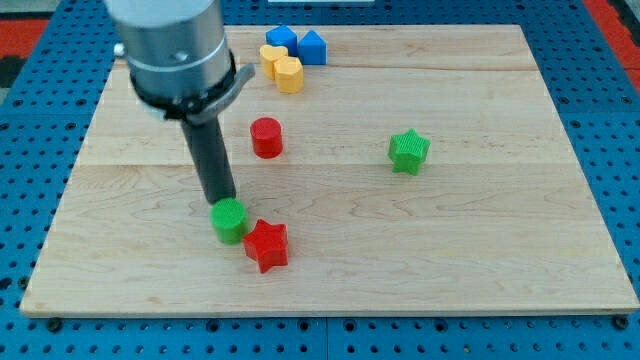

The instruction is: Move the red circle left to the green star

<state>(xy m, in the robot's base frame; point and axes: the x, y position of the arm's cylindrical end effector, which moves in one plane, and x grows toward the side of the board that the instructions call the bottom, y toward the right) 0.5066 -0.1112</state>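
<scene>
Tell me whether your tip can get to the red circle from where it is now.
Probably yes. My tip sits at the green circle, below the red circle in the view, and the board between them looks bare; the red star lies the other way.

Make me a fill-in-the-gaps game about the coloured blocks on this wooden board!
1. The rod's tip sits right at the ____ round block, just above it in the view.
2. The red star block touches the green round block on the view's ____ side.
3. The red circle block stands to the view's ____ of the green star block.
4. Near the view's top, two blue blocks sit beside two ____ blocks.

Missing words: green; right; left; yellow
</scene>
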